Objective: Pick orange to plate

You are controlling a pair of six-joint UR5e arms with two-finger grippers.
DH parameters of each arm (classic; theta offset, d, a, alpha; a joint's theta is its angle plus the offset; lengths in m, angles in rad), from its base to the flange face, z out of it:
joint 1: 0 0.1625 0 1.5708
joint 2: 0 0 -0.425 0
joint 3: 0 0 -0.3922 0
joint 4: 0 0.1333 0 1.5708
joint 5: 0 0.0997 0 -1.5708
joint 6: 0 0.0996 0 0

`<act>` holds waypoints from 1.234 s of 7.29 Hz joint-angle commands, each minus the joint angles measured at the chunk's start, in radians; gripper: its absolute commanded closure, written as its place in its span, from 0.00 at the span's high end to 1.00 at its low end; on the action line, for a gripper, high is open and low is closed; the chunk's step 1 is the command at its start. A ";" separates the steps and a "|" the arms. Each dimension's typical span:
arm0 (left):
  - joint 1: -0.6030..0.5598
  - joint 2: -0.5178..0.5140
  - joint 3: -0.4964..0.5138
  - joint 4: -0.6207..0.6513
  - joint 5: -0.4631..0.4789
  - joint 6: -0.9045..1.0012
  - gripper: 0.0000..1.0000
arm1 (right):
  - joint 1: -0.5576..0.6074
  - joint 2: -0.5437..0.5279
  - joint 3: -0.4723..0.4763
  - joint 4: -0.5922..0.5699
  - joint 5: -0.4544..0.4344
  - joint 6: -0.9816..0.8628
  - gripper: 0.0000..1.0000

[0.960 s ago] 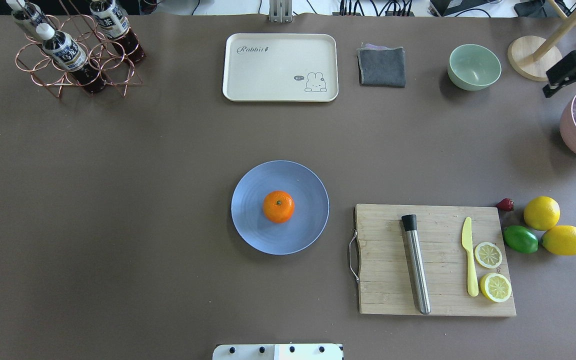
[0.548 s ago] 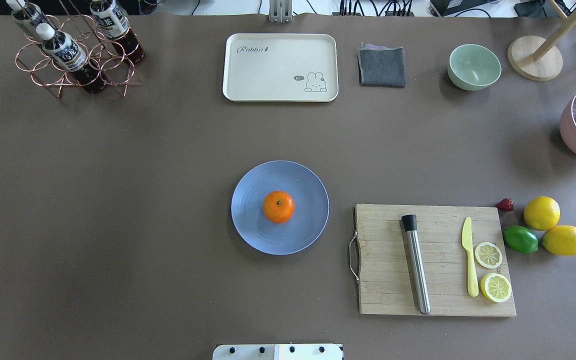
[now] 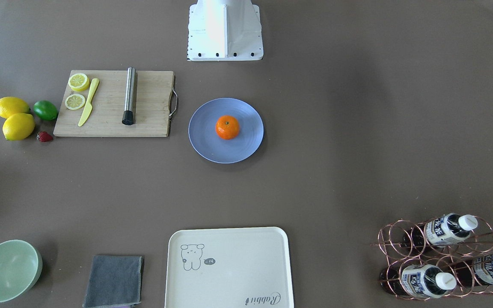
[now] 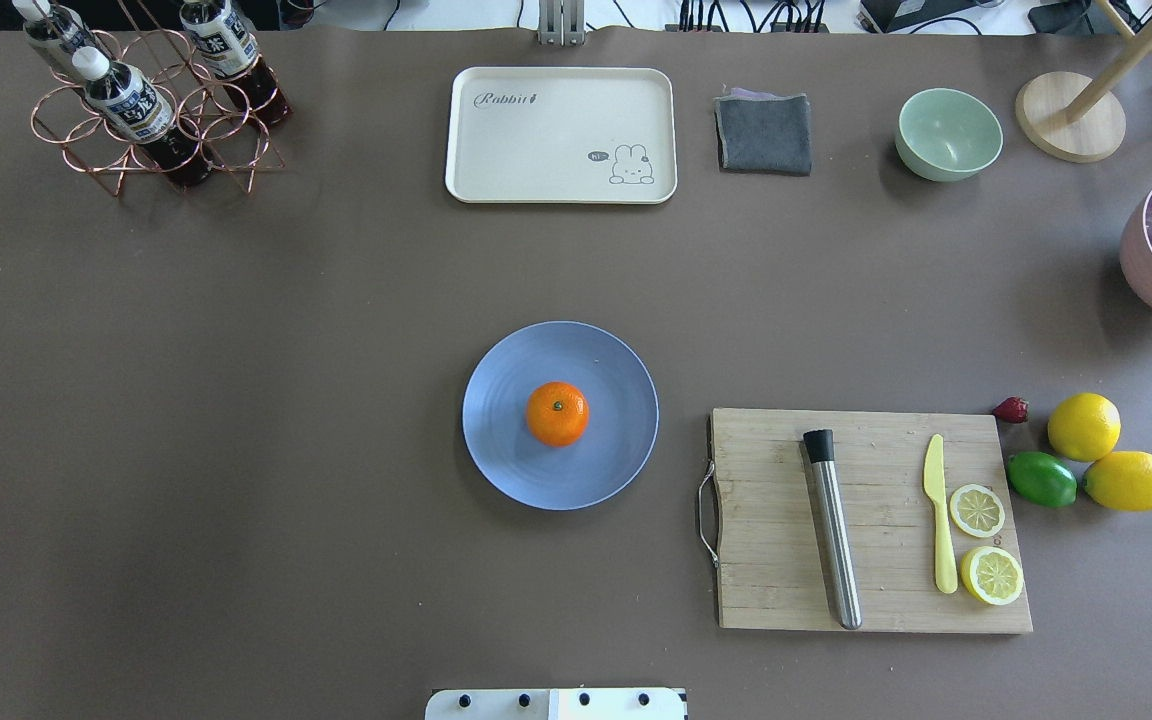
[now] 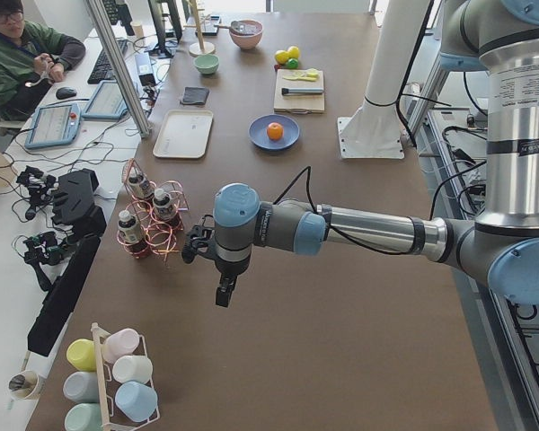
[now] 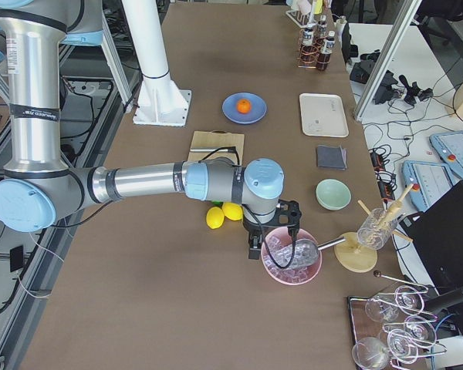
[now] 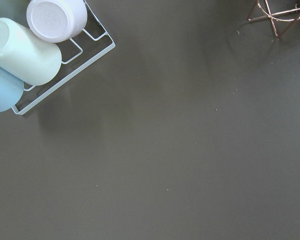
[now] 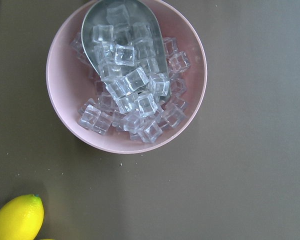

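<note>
The orange sits stem-up at the centre of the blue-grey plate, mid-table; both also show from the front, orange on plate. Neither gripper is near them. The left gripper hangs over bare table beside the bottle rack, far from the plate. Over the pink ice bowl's near rim hovers the right gripper. Both grippers show only in the side views, and both are open.
A cutting board with muddler, yellow knife and lemon slices lies right of the plate; lemons and a lime beyond. Cream tray, grey cloth, green bowl, bottle rack stand at the back. Pink ice bowl far right.
The right gripper, seen a second ago at the overhead view's right edge above the pink bowl, has left that view. Orange and plate have not moved.
</note>
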 commanded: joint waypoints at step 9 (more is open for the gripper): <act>-0.004 0.039 0.001 0.000 -0.012 0.000 0.98 | 0.001 0.017 0.003 0.008 0.004 0.012 1.00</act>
